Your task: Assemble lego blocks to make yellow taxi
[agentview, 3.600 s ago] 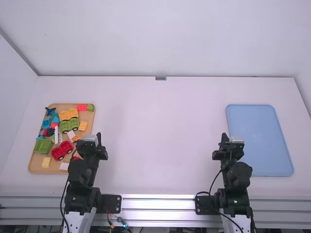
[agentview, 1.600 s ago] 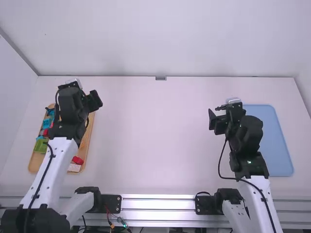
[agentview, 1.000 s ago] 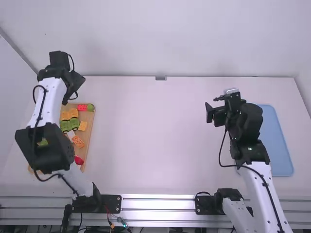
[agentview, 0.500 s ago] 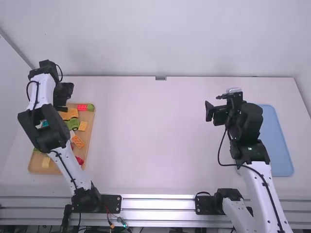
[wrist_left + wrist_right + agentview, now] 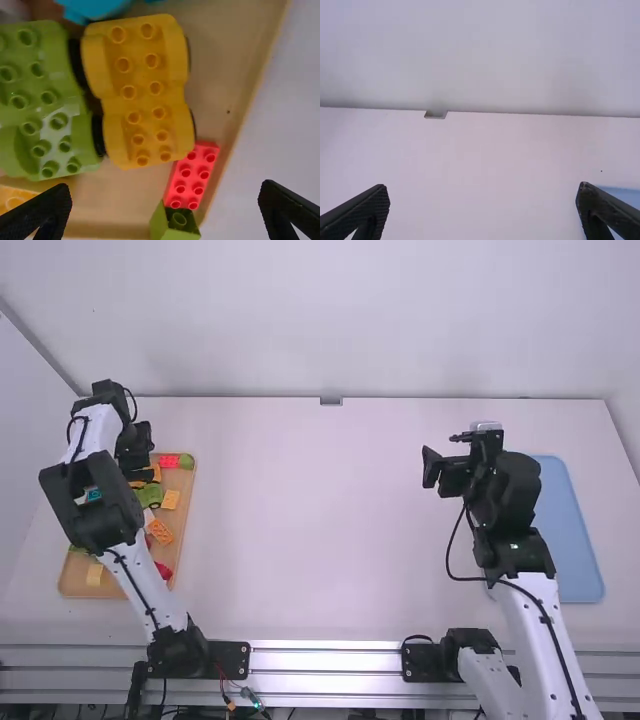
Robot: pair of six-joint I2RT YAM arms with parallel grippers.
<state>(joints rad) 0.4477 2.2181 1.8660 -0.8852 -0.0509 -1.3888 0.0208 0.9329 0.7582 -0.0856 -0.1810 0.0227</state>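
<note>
1. High view, starting at the wooden tray (image 5: 74,580): left arm (image 5: 110,525) stretched over it, left gripper (image 5: 165,192) above its far part, fingers spread wide, with nothing between them.
2. Under that gripper, on the tray: green wheeled base (image 5: 55,82) alongside the yellow wheeled base (image 5: 140,102), studs up, the likely chassis of the taxi. Step in hand, by judgement: picking up the yellow one.
3. Centre on its long sides, line the fingers up with them, and lower straight down, deep enough to hold the body rather than just the studs. Ease one finger into the narrow gap beside the green base; otherwise, a risk of landing on a wheel or dragging both.
4. Toward the tray's right edge: red brick (image 5: 192,175) by one end of the yellow base, green block (image 5: 172,227) next to it. Avoid nudging either; lift straight up before travelling sideways.
5. Right of the tray: white table (image 5: 310,540), a sensible place to build.
6. Well right of the tray: right gripper (image 5: 483,192), empty, fingers far apart; perhaps useful later for steadying.
7. Farthest right of the tray: blue board (image 5: 575,550).
</note>
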